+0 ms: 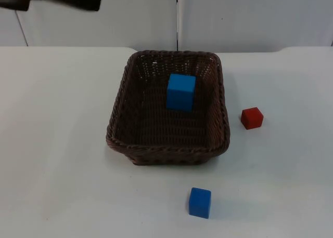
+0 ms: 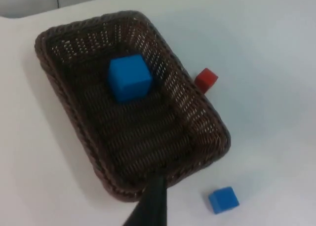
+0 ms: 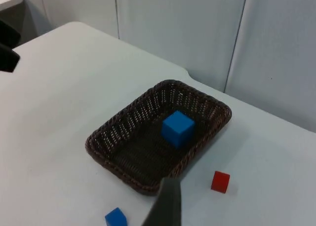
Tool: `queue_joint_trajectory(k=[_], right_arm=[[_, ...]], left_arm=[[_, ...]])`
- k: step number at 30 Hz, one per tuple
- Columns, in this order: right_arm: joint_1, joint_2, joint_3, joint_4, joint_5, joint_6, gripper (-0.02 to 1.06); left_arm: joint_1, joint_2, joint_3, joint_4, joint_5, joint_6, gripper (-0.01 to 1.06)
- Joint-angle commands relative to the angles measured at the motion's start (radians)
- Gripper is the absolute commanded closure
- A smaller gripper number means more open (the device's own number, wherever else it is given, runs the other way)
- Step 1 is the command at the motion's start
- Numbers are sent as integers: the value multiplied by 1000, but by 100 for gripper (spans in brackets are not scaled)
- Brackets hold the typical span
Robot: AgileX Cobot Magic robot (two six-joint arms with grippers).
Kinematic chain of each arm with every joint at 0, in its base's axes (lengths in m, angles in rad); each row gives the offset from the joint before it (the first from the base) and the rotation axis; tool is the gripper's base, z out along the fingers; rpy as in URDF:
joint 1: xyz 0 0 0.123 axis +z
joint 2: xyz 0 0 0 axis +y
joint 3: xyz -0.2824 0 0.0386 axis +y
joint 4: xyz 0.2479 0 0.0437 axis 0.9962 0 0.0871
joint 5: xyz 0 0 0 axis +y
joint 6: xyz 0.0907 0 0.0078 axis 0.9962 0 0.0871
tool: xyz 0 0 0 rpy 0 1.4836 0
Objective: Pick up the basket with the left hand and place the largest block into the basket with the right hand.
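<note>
From the top view, the brown wicker basket [image 1: 167, 110] sits flat on the white table [image 1: 57, 144] with the big blue block [image 1: 181, 92] inside it, a red block [image 1: 252, 118] beside its right wall and a small blue block [image 1: 200, 202] in front.

The left wrist view looks down on the basket [image 2: 126, 107], big blue block [image 2: 129, 78] in it; one black fingertip [image 2: 150, 206] of the left gripper hangs over the near rim holding nothing, can't tell how wide it's open.

The right wrist view has the right gripper's fingertip [image 3: 165, 204] high above the basket [image 3: 158, 137], well apart, grasping nothing, opening unclear too.

A robot test bench in a lab: a plain white table top [image 1: 62, 144] ends at a grey partition wall [image 3: 197, 33], bearing a wicker basket [image 1: 218, 123] and coloured blocks.
</note>
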Motion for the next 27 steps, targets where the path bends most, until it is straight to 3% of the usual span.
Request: queue_joint_trajectory(k=[1,9,18,27], right_arm=[[-5,-35,34,5,-23,-1,32],[-5,-167,145,5,-9,31,32],[-5,-347,276,5,24,83,32],[-5,-494,359,18,151,83,32]], left_arm=[[-5,-33,21,12,-2,3,18],[-5,-152,78,51,15,3,18],[-5,-334,78,89,124,3,18],[-5,-494,78,117,207,3,18]])
